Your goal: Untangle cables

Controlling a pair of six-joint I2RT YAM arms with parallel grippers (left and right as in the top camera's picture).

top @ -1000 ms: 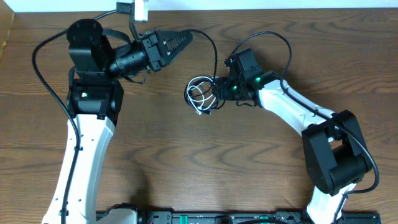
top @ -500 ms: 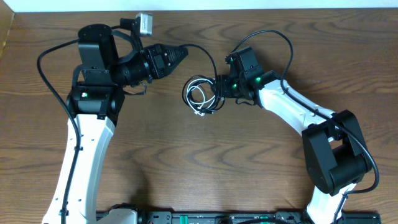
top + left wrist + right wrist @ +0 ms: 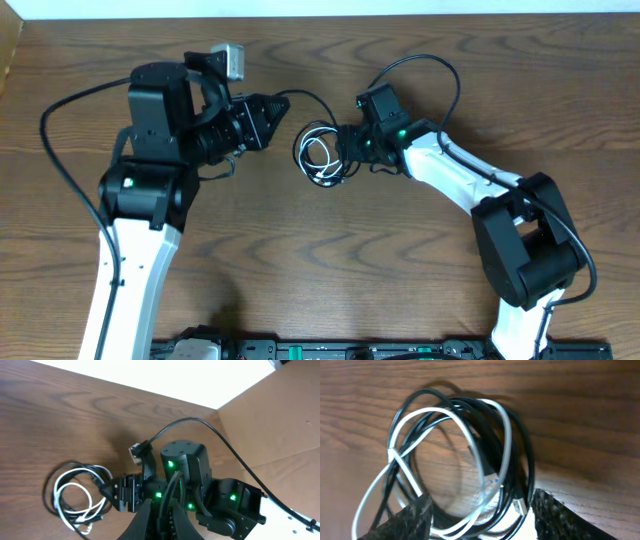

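The cables lie as one small coil on the wooden table, a white cable [image 3: 318, 152] wound with a black cable [image 3: 315, 93]. One black strand arcs from the coil up to my left gripper [image 3: 278, 103], which is shut on it. In the left wrist view the coil's white cable [image 3: 67, 485] sits left of centre, with the left gripper [image 3: 162, 517] below it at the frame's bottom. My right gripper [image 3: 345, 150] is at the coil's right side. Its view shows the white cable [image 3: 435, 410] and black cable [image 3: 527, 460] looped, and the right gripper [image 3: 480, 520] open astride the coil's near loops.
A thick black robot wire [image 3: 420, 60] loops above the right arm. The table's far edge and a white wall [image 3: 400, 8] run along the top. A cardboard panel [image 3: 280, 420] stands behind the right arm, and another piece [image 3: 8, 50] stands at the far left corner.
My left gripper has swung down and back toward its arm, taking the black strand with it. The right gripper has barely moved and is still at the coil.
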